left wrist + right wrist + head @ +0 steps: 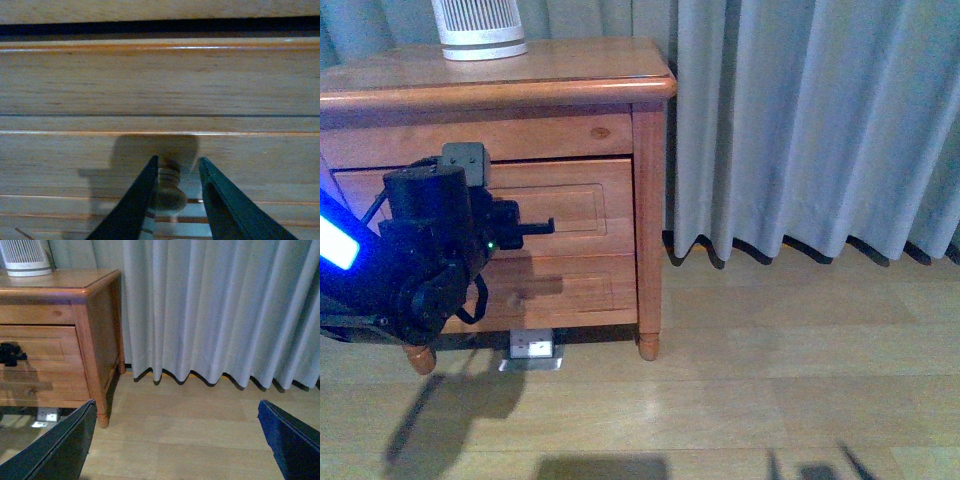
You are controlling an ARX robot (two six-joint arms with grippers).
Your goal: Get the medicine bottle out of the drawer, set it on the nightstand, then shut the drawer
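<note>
Note the left gripper (178,159) at the nightstand's (580,62) drawer (585,205): its jaws stand apart, straddling the knob (169,192), one finger touching it. Your right gripper (176,402) is spread wide, well away from the nightstand.

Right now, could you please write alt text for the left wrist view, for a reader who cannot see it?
The left gripper has its two dark fingers on either side of the round wooden knob of the drawer, not clamped, with a sliver of gap at one finger. The drawer's honey-brown panelled front fills the rest, with the gripper's shadow cast across it.
</note>
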